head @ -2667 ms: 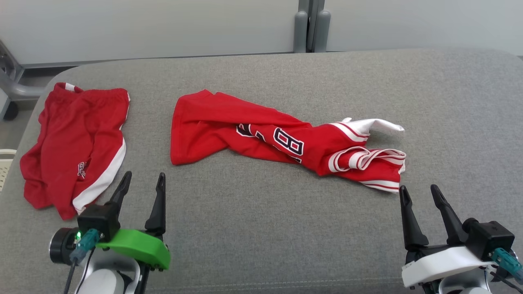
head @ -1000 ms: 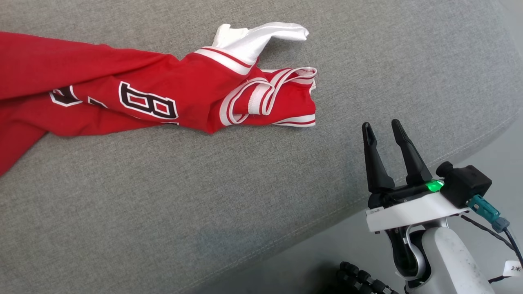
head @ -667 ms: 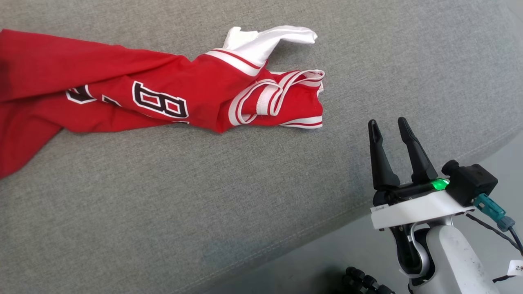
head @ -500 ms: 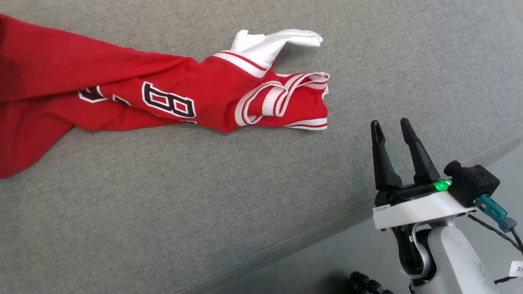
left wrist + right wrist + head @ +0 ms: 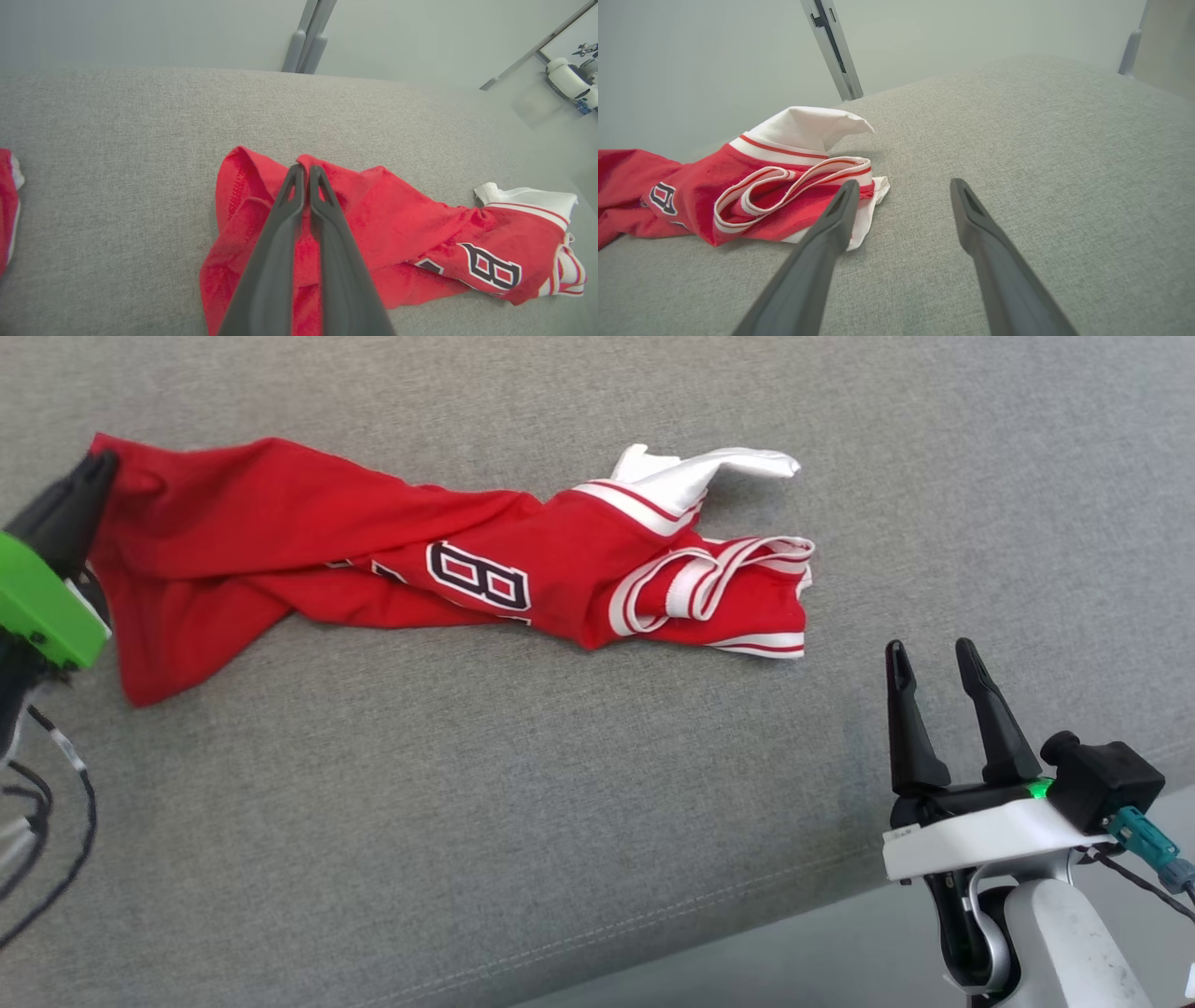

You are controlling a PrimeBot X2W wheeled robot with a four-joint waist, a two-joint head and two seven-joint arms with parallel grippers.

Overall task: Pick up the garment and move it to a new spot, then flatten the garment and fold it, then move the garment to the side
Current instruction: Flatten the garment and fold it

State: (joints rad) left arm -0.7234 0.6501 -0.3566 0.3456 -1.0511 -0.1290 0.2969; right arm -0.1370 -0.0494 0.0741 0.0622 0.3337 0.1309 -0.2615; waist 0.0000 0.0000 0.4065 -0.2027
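On the grey cushion [image 5: 560, 821] your jersey [image 5: 308, 523] lies crumpled, its white-trimmed end to the right. Your left gripper [image 5: 303, 170] is pinched together on its red left edge; your right gripper [image 5: 929, 653] hovers near the trimmed end, fingers apart

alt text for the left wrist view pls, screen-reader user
The left claw, shut, pinches the raised edge of a crumpled red jersey lying on a grey cushion. The jersey trails to the right, showing a dark 8 and white trim. A second red garment peeks in at the left edge.
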